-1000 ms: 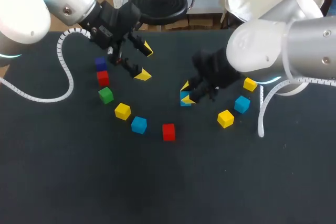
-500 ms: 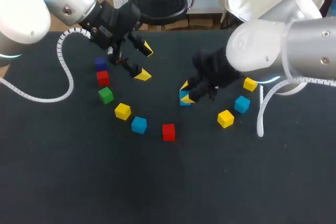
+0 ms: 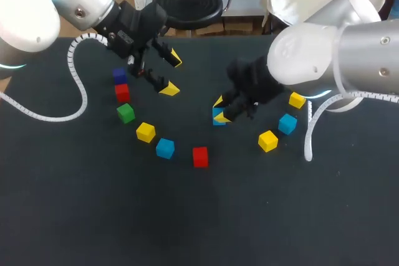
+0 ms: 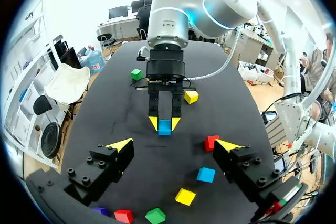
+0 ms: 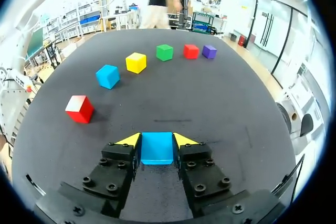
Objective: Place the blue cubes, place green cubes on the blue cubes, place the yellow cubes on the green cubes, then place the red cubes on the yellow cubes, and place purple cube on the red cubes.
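Just right of the middle of the tabletop [image 3: 199, 216], the right gripper [image 3: 220, 111] is clamped on a blue cube [image 3: 217, 118]. The right wrist view shows both yellow tips flat on opposite faces, with the cube square to the fingers and out at the very tips. It sits low over the surface; I can't tell whether it is resting or just lifted. A cube has no long axis, so the coming move likely turns only on where it gets set down.

The left gripper [image 3: 171, 74] hangs toward the far left corner with its fingers spread wide and nothing between them, just beside the purple cube [image 3: 119, 75] and a red cube [image 3: 122, 92].

Two more blues lie loose:
- **near blue cube** [image 3: 165, 148]: in the arc on the left half, between a yellow cube [image 3: 145, 132] and the second red cube [image 3: 200, 156]. It is well apart from the held one, toward the near edge and left.
- **right blue cube** [image 3: 287, 123]: toward the right edge, close beside the right arm.

The green cube [image 3: 126, 113] sits in the same arc, next to the yellow.

Nothing is stacked, so this looks like the base-layer step. The right arm looks nearer the right blue cube and the left arm nearer the near blue cube.
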